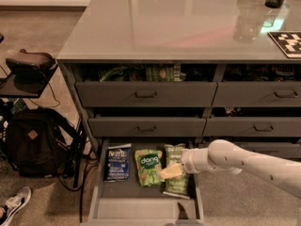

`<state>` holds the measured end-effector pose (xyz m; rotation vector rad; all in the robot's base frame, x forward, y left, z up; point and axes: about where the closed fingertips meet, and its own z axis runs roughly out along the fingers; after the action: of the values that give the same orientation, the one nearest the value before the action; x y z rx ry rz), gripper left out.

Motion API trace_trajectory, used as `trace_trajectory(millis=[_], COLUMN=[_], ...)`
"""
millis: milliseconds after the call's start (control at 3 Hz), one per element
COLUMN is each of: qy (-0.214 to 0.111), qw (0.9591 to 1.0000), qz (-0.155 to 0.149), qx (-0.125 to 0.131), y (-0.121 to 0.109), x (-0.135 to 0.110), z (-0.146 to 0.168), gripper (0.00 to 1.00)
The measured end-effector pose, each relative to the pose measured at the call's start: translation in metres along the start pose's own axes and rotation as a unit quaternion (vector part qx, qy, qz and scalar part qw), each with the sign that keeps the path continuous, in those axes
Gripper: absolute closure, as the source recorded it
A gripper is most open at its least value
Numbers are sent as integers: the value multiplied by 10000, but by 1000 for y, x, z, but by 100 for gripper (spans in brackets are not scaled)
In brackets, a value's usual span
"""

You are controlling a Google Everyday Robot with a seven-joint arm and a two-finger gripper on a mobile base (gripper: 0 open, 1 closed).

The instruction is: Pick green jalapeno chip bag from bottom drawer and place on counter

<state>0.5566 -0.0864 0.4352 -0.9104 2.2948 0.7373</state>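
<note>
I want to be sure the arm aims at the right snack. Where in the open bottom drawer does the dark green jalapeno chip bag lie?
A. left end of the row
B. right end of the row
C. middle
B: in the bottom drawer the row runs blue bag, dang bag, then the green chip bag at the right end, with the claw over its left edge.

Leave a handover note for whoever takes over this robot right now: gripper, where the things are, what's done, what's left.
Gripper: down in the open bottom drawer, over the green jalapeno chip bag; whether it grips is unclear.
Bag: lying flat at the drawer's right end, beside the dang bag.
Done: drawer open, gripper at the bag.
Left: secure the bag, lift it, set it on the counter.
</note>
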Motion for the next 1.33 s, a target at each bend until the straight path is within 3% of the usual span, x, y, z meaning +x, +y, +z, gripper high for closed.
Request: trace_trajectory(millis=[333,667,1000,1333], qy=[225,846,1408,1673], qw=[9988,9947,9886,9850], qz=[-182,-265,-139,71], qx=[383,523,510,403], y=[-48,-93,-124,-143], x=[11,32,62,84], z=[13,29,34,38], gripper=[0,0,0,0])
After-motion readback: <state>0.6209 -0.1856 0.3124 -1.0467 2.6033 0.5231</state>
